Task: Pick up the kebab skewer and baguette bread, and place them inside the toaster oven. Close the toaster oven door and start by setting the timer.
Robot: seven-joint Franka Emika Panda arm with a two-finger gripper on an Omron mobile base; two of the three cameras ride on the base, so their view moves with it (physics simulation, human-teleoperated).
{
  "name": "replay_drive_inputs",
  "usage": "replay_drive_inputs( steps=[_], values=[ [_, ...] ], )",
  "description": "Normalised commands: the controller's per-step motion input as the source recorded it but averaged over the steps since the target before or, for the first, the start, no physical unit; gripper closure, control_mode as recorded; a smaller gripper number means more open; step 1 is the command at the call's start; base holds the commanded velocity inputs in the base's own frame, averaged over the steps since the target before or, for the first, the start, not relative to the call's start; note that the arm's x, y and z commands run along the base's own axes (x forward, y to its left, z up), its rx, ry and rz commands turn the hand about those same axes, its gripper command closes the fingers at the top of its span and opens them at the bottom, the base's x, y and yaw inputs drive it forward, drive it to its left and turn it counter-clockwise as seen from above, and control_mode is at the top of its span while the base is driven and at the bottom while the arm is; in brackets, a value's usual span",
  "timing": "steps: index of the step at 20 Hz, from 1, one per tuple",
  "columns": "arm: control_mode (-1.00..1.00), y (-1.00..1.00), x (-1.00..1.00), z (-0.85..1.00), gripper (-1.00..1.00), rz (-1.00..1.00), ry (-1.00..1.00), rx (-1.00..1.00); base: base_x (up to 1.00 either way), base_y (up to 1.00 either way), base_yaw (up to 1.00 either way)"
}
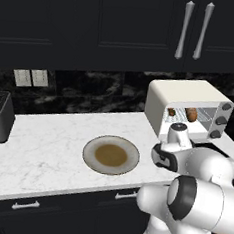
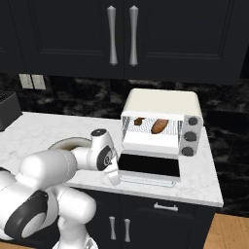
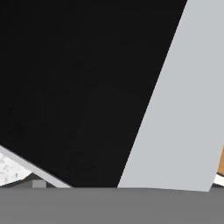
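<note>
Oven [image 2: 160,104] sits right of centre in the right base view, door [image 2: 148,166] folded down flat toward the camera. Baguette [image 2: 159,126] lies on the rack inside, long axis slanting from lower left up to the right. Skewer [image 2: 139,121] lies left of it, apart, on a similar slant. Gripper [image 2: 113,176] by the door's left edge; jaws spread wide, holding nothing. Plate [image 1: 110,155] at centre of the left base view.
</note>
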Motion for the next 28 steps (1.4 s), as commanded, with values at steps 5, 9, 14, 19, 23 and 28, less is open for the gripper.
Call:
replay_drive_inputs(
  steps=[5, 9, 14, 19, 23, 28],
  values=[
    [-1.0, -0.04, 0.14, 0.0, -1.0, 0.0, -0.22, -0.14, 0.0, 0.0, 0.0],
    [-1.0, -0.02, 0.12, 0.0, -1.0, 0.0, -0.28, -0.11, 0.0, 0.0, 0.0],
    [-1.0, 0.0, 0.17, 0.0, -1.0, 0.0, -0.31, -0.08, 0.0, 0.0, 0.0],
    [-1.0, 0.0, 0.24, 0.0, -1.0, 0.0, -0.34, -0.06, 0.0, 0.0, 0.0],
    [-1.0, 0.0, 0.27, 0.0, -1.0, 0.0, -0.36, -0.04, 0.0, 0.0, 0.0],
    [-1.0, 0.0, 0.27, 0.0, -1.0, 0.0, -0.4, 0.0, 0.0, 0.0, 0.0]
  ],
)
